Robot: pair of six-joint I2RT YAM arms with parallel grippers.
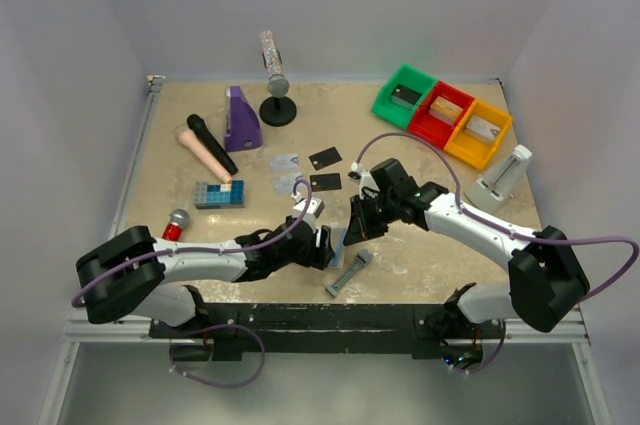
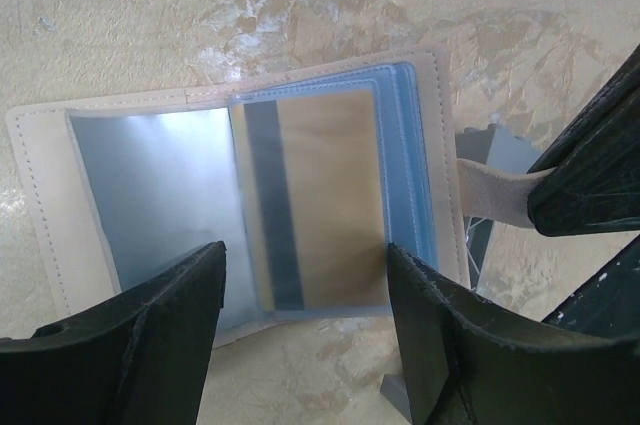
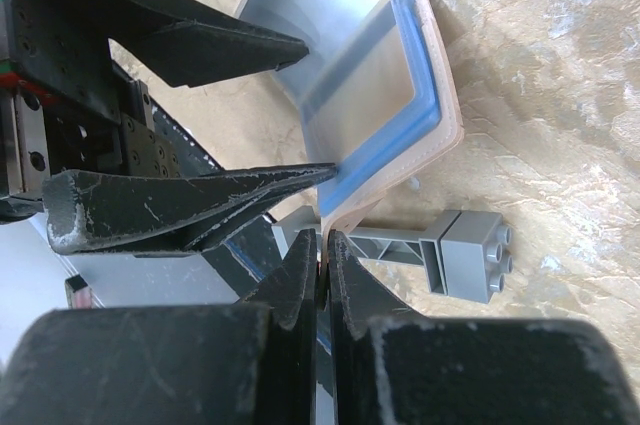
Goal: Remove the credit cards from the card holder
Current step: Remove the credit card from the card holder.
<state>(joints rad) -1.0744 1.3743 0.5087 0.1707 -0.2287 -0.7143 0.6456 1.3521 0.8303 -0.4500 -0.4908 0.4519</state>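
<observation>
The card holder [image 2: 160, 185] hangs open just above the table, showing two pale blue-grey panels with tan edging. Its right pocket shows a tan face with a dark stripe; I cannot tell whether that is a card. My right gripper [image 3: 323, 240] is shut on the holder's tan edge [image 3: 440, 125] and holds it up. My left gripper [image 2: 305, 265] is open in front of the holder's lower edge, with nothing between its fingers. In the top view both grippers [image 1: 322, 243] [image 1: 358, 230] meet at the holder [image 1: 340, 242]. Two pale grey credit cards [image 1: 286, 161] [image 1: 288, 183] and two black ones [image 1: 325, 156] [image 1: 325, 182] lie flat behind.
A grey bar-shaped tool [image 1: 349, 272] [image 3: 470, 253] lies just under the holder. A blue studded block [image 1: 219, 194], a red-handled microphone [image 1: 175, 225], a black microphone [image 1: 211, 142] and a purple piece [image 1: 241, 118] sit left. Green, red and yellow bins [image 1: 440, 113] stand back right.
</observation>
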